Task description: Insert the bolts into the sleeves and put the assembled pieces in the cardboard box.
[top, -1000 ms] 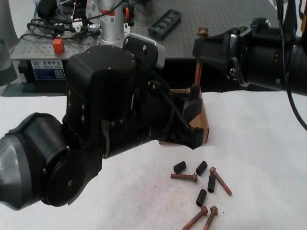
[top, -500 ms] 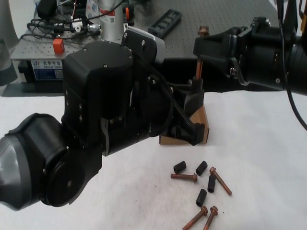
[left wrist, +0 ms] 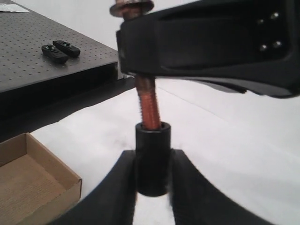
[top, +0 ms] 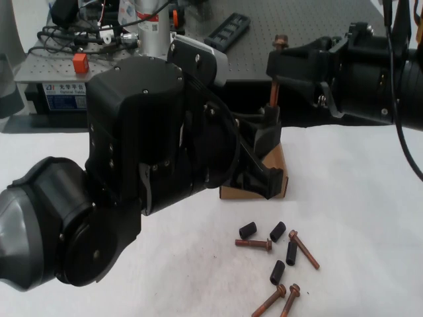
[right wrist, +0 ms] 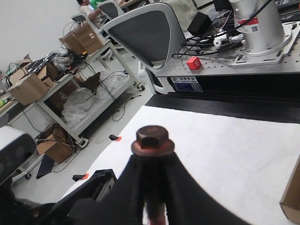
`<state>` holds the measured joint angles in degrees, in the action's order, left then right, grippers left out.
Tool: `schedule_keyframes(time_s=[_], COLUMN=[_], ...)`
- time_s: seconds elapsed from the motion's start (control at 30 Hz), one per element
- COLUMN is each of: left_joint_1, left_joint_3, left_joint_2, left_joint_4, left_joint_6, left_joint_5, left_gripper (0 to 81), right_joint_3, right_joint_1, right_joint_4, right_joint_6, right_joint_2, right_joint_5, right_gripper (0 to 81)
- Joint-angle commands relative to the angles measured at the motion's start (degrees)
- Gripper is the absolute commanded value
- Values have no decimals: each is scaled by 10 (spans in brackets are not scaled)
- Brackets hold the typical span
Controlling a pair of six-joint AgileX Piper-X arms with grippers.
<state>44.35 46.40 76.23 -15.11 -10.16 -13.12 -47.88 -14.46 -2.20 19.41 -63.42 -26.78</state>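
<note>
One perforated bench (top: 297, 20) backs the white cloth (top: 370, 198); left end effector (left wrist: 152, 187) clamps sleeve (left wrist: 152, 150), right end effector (right wrist: 153, 187) bolt (right wrist: 153, 140).

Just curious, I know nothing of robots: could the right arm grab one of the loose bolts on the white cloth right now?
Probably not yet: the right hand is shut on a bolt whose tip sits in the sleeve that the left hand holds. Nothing lies over the loose bolts, though.

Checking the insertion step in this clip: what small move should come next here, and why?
Probably the right gripper should ease the bolt straight down. Its tip sits just in the mouth of the sleeve, which the left gripper holds upright, and most of the shank is above it.
</note>
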Motion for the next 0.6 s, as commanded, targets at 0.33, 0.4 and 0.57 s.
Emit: schedule_keyframes(time_s=[0.33,0.4,0.57], left_joint_1=[-1,-6,-36], left_joint_3=[5,15,116], left_joint_2=[-8,1,91], left_joint_4=[-49,-49,16], left_joint_6=[15,-6,-48], left_joint_5=[107,154,153], left_gripper=[6,6,6], right_joint_3=[-2,-2,-2], right_joint_1=[49,80,146], right_joint_4=[-28,-58,-122], right_joint_6=[-51,-71,-101], right_joint_2=[54,80,133], right_joint_5=[-1,27,82], right_gripper=[429,429,414])
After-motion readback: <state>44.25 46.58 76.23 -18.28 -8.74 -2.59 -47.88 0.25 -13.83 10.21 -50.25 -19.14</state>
